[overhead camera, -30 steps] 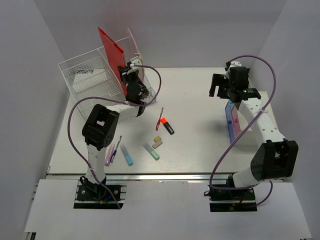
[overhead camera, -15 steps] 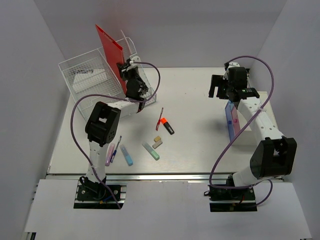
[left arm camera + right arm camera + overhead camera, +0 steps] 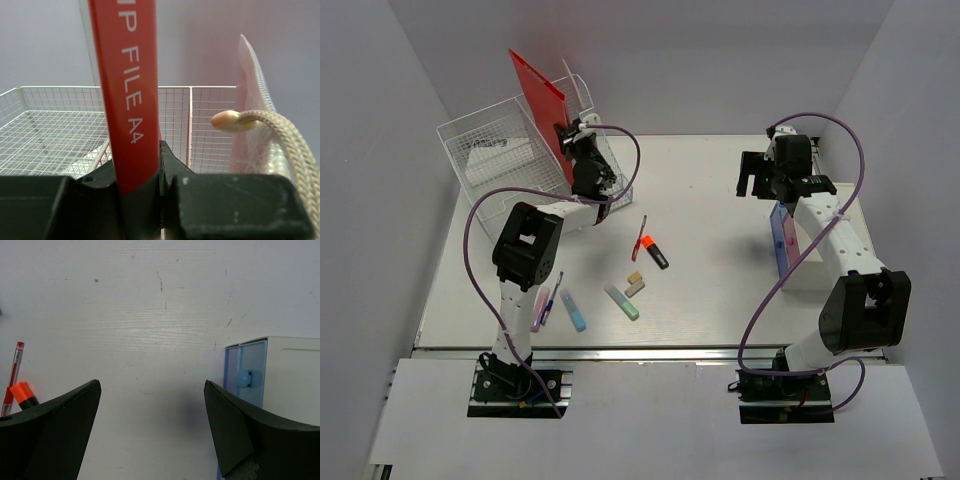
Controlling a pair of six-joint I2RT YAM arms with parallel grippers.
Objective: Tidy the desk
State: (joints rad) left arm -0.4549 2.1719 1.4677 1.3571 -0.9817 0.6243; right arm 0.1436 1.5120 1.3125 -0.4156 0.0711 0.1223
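- At the back left corner, the left gripper [image 3: 567,136] is clamped on the spine of a red file [image 3: 535,88], holding it upright over the wire basket [image 3: 485,150].
- Left wrist cam: the file [image 3: 131,100] reads "FILE A4" and sits squeezed between the two black fingers [image 3: 210,200], with the basket mesh [image 3: 50,140] behind it.
- Just right of the file there's a pinkish pouch [image 3: 255,95] with a braided cord [image 3: 282,137] coming off it.
- The right gripper [image 3: 756,178] hangs over the back right of the desk [image 3: 710,190], jaws spread wide with nothing between them.
- Right wrist cam looks down at an angle onto bare desk [image 3: 150,315]. The drawer box [image 3: 295,375] and its blue drawer [image 3: 250,380] are at the right edge, and a red pen [image 3: 12,370] and an orange highlighter [image 3: 24,394] at the left.
- The desk is the big white top filling the middle of the overhead view, with its silver rail along the near edge by the arm bases.
- Loose stuff mid-desk: the pen [image 3: 640,237], the highlighter [image 3: 655,252], and a few small items [image 3: 622,303] nearer the rail.
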